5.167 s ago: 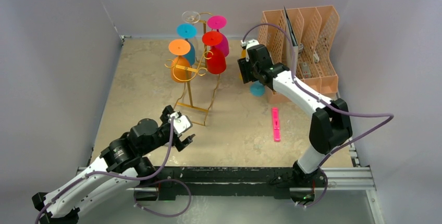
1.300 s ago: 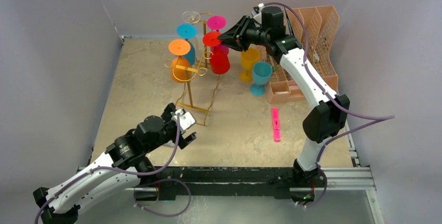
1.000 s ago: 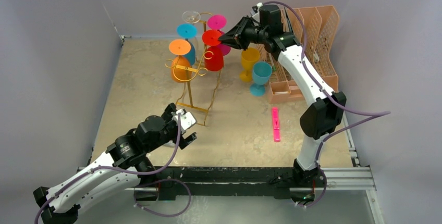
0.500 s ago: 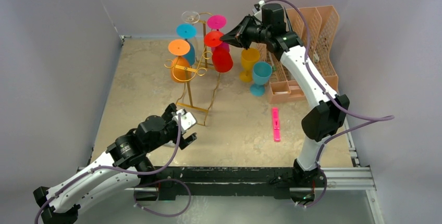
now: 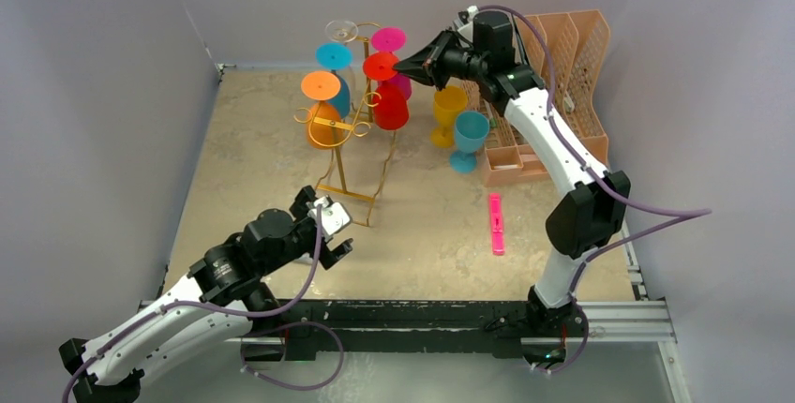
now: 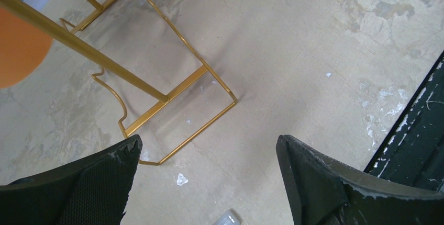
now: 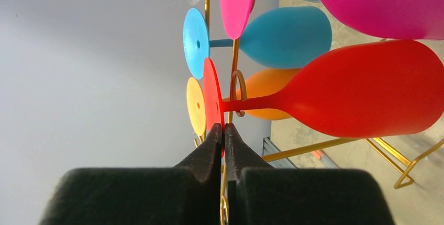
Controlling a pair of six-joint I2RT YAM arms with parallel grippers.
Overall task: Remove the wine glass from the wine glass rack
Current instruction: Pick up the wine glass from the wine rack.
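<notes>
The gold wire wine glass rack [image 5: 342,173] stands at the back middle of the table, with several coloured glasses hanging upside down on it. My right gripper [image 5: 401,66] reaches in from the right and is shut on the round foot of the red wine glass [image 5: 390,105]. In the right wrist view the fingertips [image 7: 224,131] pinch the edge of the red foot, and the glass's stem still passes through a gold hook; the red bowl [image 7: 361,91] hangs beyond. My left gripper [image 5: 330,234] is open and empty, well above the table beside the rack's base [image 6: 178,83].
Orange [image 5: 323,126], blue [image 5: 335,56], magenta [image 5: 390,40] and clear [image 5: 343,28] glasses hang on the rack. A yellow glass [image 5: 448,108] and a teal glass [image 5: 468,136] stand upright beside the peach organiser [image 5: 562,84]. A pink marker [image 5: 496,223] lies right of centre.
My right gripper has closed on the red glass's foot, and the red bowl has swung slightly. The left arm has not moved.
</notes>
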